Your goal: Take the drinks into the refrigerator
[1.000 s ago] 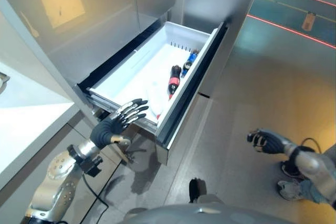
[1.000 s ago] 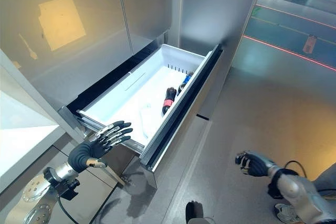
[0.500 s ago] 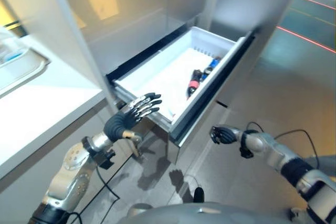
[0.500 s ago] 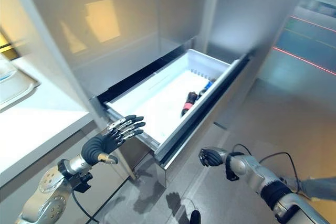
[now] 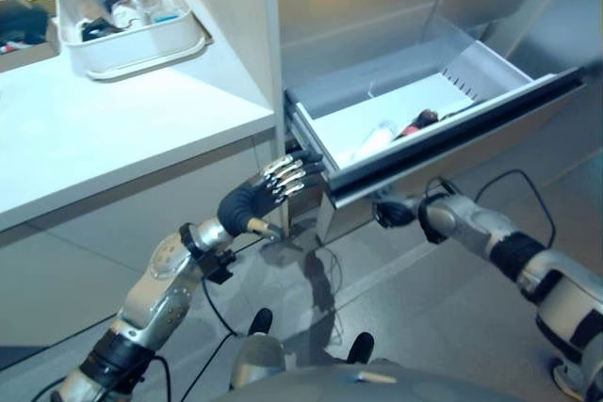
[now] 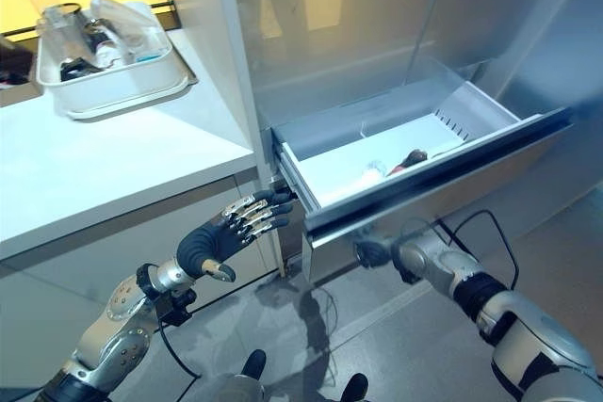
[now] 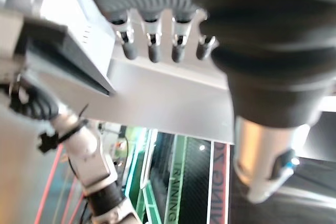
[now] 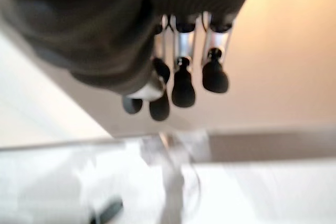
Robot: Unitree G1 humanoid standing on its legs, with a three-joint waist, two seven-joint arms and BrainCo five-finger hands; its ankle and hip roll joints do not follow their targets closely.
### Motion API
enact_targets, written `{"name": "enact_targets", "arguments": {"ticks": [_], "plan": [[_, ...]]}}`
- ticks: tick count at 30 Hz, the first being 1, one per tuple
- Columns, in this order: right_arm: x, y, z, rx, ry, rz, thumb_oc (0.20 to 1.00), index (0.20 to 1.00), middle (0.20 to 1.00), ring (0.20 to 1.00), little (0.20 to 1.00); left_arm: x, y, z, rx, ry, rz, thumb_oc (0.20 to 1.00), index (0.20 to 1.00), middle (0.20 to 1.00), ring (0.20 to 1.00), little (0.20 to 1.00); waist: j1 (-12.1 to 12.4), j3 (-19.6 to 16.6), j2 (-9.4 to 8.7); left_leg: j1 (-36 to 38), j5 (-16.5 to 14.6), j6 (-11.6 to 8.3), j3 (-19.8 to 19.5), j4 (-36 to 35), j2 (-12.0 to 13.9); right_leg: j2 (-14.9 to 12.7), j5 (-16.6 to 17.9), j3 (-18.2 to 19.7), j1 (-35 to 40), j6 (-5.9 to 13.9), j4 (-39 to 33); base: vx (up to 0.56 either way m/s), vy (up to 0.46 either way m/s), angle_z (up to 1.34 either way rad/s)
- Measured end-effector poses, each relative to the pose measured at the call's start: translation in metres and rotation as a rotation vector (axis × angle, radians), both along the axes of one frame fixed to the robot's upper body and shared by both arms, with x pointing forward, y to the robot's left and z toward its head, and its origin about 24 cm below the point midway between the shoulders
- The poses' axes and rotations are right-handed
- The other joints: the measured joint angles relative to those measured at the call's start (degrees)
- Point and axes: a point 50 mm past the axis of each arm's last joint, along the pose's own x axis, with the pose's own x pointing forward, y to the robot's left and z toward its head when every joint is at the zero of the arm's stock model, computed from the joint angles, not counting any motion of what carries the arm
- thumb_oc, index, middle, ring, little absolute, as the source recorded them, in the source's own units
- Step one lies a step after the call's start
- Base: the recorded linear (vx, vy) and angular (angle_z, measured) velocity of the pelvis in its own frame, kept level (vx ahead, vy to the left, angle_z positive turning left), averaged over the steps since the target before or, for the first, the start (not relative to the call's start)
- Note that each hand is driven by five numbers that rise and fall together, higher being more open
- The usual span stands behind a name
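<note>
Since earlier, right hand (image 5: pixel 394 211) has come to the front of the white pull-out refrigerator drawer (image 5: pixel 443 143), fingers curled, empty. Left hand (image 5: pixel 268 190), fingers spread, rests at the drawer's corner: a hasty push risks trapping it.

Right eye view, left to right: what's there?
White tray on the counter → left hand → open drawer with a dark bottle inside; right hand sits before the drawer front.
</note>
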Motion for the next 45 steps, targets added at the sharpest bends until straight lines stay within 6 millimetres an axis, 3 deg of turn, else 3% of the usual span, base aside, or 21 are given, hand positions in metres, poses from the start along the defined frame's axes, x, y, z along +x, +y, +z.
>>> {"name": "enact_targets", "arguments": {"ticks": [2, 3, 6, 10, 16, 19, 20, 21, 22, 25, 29, 32, 35, 36, 39, 41, 45], "plan": [[0.008, 0.027, 0.037, 0.1, -0.147, 0.086, 0.2, 0.2, 0.2, 0.2, 0.2, 0.0, -0.001, 0.0, 0.001, 0.002, -0.005, 1.0, 1.0, 1.0, 1.0, 1.0, 0.1, 0.3, 0.46, 0.0, 0.2, 0.2, -0.2, 0.1, 0.0, 0.0, 0.0, -0.1, -0.3, -0.04, 0.0, 0.03, 0.026, 0.09], [0.01, 0.045, 0.067, 0.197, -0.26, 0.141, 0.2, 0.2, 0.2, 0.2, 0.2, 0.0, -0.001, 0.0, 0.0, 0.005, 0.0, 1.0, 1.0, 1.0, 1.0, 1.0, 0.3, 0.4, 0.6, -0.1, 0.2, 0.2, -0.2, 0.2, -0.1, -0.1, 0.0, -0.1, -0.4, -0.02, 0.0, 0.0, 0.0, 0.0], [0.007, 0.069, 0.115, 0.28, -0.414, 0.255, 0.2, 0.2, 0.2, 0.2, 0.2, 0.001, -0.001, 0.0, 0.0, 0.008, 0.009, 1.0, 1.0, 1.0, 1.0, 1.0, 1.8, 0.3, 0.46, -0.1, 0.2, -0.03, -0.2, 0.2, -0.6, -0.6, 0.0, -0.1, -0.4, 0.71, 0.0, 0.02, 0.031, 0.04], [0.005, 0.073, 0.122, 0.291, -0.422, 0.284, 0.2, 0.2, 0.2, 0.2, 0.2, 0.001, -0.001, 0.001, 0.001, 0.005, 0.009, 1.0, 1.0, 1.0, 1.0, 1.0, 2.7, 0.3, -0.2, 0.0, 0.5, -0.18, -0.1, 0.2, -1.8, -1.6, 0.0, 0.0, -0.1, 1.3, 0.1, 0.0, 0.02, 0.04], [-0.001, 0.057, 0.082, 0.297, -0.267, 0.215, 0.2, 0.2, 0.2, 0.2, 0.2, 0.003, -0.001, 0.002, 0.002, -0.004, 0.009, 1.0, 1.0, 1.0, 1.0, 1.0, 2.5, 0.7, -1.12, 1.5, 0.0, 0.51, 2.1, -0.2, -2.1, -2.1, 0.1, 2.2, -0.1, 1.73, 0.1, -0.01, 0.035, -0.18], [-0.009, 0.043, 0.055, 0.352, -0.175, 0.137, 0.2, 0.2, 0.2, 0.2, 0.2, 0.003, -0.001, 0.003, 0.001, -0.007, 0.014, 1.0, 1.0, 1.0, 1.0, 1.0, 0.8, 0.8, -1.3, 2.6, -0.3, 0.62, 3.7, -0.6, -1.9, -2.0, 0.1, 3.6, 0.0, 1.83, 0.1, -0.02, 0.028, -0.23], [-0.012, 0.036, 0.045, 0.368, -0.14, 0.1, 0.533, 0.533, 0.533, 0.533, 0.533, 0.003, -0.001, 0.003, 0.001, -0.008, 0.019, 1.0, 1.0, 1.0, 1.0, 1.0, 0.4, 0.9, -1.42, 3.0, -0.3, 0.62, 4.4, -0.8, -1.8, -2.0, 0.2, 4.1, -0.1, 1.81, 0.1, -0.03, 0.039, -0.2], [-0.016, 0.025, 0.03, 0.448, -0.092, 0.013, 1.0, 1.0, 1.0, 1.0, 1.0, 0.002, 0.001, 0.001, 0.001, -0.013, 0.03, 1.0, 1.0, 1.0, 1.0, 1.0, -0.1, 0.9, -1.68, 3.4, -0.3, 0.63, 5.0, -0.9, -1.7, -1.9, 0.2, 4.9, -0.1, 1.75, 0.1, -0.02, 0.031, -0.21], [-0.017, 0.02, 0.023, 0.491, -0.069, -0.037, 1.0, 1.0, 1.0, 1.0, 1.0, 0.002, 0.002, 0.0, 0.006, -0.014, 0.042, 1.0, 1.0, 1.0, 1.0, 1.0, -0.4, 1.0, -1.69, 3.5, -0.4, 0.65, 5.1, -1.0, -1.6, -1.9, 0.2, 5.0, -0.1, 1.75, 0.1, -0.02, 0.034, -0.24], [-0.041, -0.022, -0.046, 0.603, 0.148, -0.382, 1.0, 1.0, 1.0, 1.0, 1.0, 0.008, 0.019, -0.023, 0.095, 0.033, 0.152, 1.0, 1.0, 1.0, 1.0, 1.0, -0.9, 1.2, -1.72, 4.6, -0.6, 0.8, 6.7, -1.4, -1.6, -1.9, 0.3, 6.4, -0.2, 1.84, 0.0, 0.0, 0.015, -0.28], [-0.072, -0.046, -0.084, 0.648, 0.26, -0.563, 1.0, 1.0, 1.0, 1.0, 1.0, 0.008, 0.04, -0.048, 0.19, 0.098, 0.271, 1.0, 1.0, 1.0, 1.0, 1.0, -3.4, 1.3, -1.72, 4.9, -0.6, 0.79, 8.0, -1.6, -1.3, -1.7, 0.6, 7.4, -0.8, 1.59, 0.1, 0.0, 0.024, -0.15], [-0.106, -0.069, -0.116, 0.673, 0.358, -0.752, 1.0, 1.0, 1.0, 1.0, 1.0, 0.0, 0.066, -0.085, 0.31, 0.213, 0.415, 1.0, 1.0, 1.0, 1.0, 1.0, -4.3, 1.4, -1.49, 6.2, -0.6, 0.92, 9.6, -2.6, -1.2, -1.5, 0.7, 9.1, -1.1, 1.67, 0.0, -0.01, 0.023, -0.25], [-0.129, -0.078, -0.135, 0.686, 0.418, -0.859, 1.0, 1.0, 1.0, 1.0, 1.0, -0.01, 0.08, -0.117, 0.44, 0.299, 0.503, 1.0, 1.0, 1.0, 1.0, 1.0, -5.6, 1.3, -1.51, 7.1, -1.0, 1.24, 11.1, -2.8, -1.2, -1.5, 0.8, 10.4, -1.0, 1.76, 0.0, -0.01, 0.028, -0.27], [-0.137, -0.082, -0.145, 0.71, 0.442, -0.942, 1.0, 1.0, 1.0, 1.0, 1.0, -0.018, 0.086, -0.138, 0.519, 0.367, 0.553, 1.0, 1.0, 1.0, 1.0, 1.0, -5.7, 1.1, -1.37, 7.4, -1.2, 1.46, 11.4, -2.8, -1.3, -1.5, 0.8, 10.8, -1.0, 1.81, 0.0, -0.01, 0.018, -0.18], [-0.161, -0.085, -0.165, 0.702, 0.514, -1.051, 1.0, 1.0, 1.0, 1.0, 1.0, -0.034, 0.091, -0.175, 0.622, 0.497, 0.629, 1.0, 1.0, 1.0, 1.0, 1.0, -7.0, 0.9, -1.28, 8.2, -1.4, 1.37, 12.8, -2.8, -1.2, -1.5, 0.9, 12.2, -1.0, 1.9, 0.0, 0.0, 0.028, -0.24], [-0.174, -0.082, -0.179, 0.706, 0.569, -1.139, 1.0, 1.0, 1.0, 1.0, 1.0, -0.057, 0.093, -0.211, 0.732, 0.672, 0.695, 1.0, 1.0, 1.0, 1.0, 1.0, -7.2, 0.3, -1.12, 8.8, -1.9, 1.8, 14.3, -2.8, -1.2, -1.4, 1.0, 13.4, -1.1, 1.98, 0.0, 0.01, 0.024, -0.29], [-0.204, -0.078, -0.2, 0.666, 0.666, -1.273, 1.0, 1.0, 1.0, 1.0, 1.0, -0.098, 0.094, -0.247, 0.878, 0.898, 0.72, 1.0, 1.0, 1.0, 1.0, 1.0, -7.0, -0.8, -1.42, 10.2, -2.6, 1.76, 16.7, -2.9, -1.0, -0.9, 1.2, 15.9, -1.2, 1.84, 0.0, 0.03, 0.025, -0.33]]}}
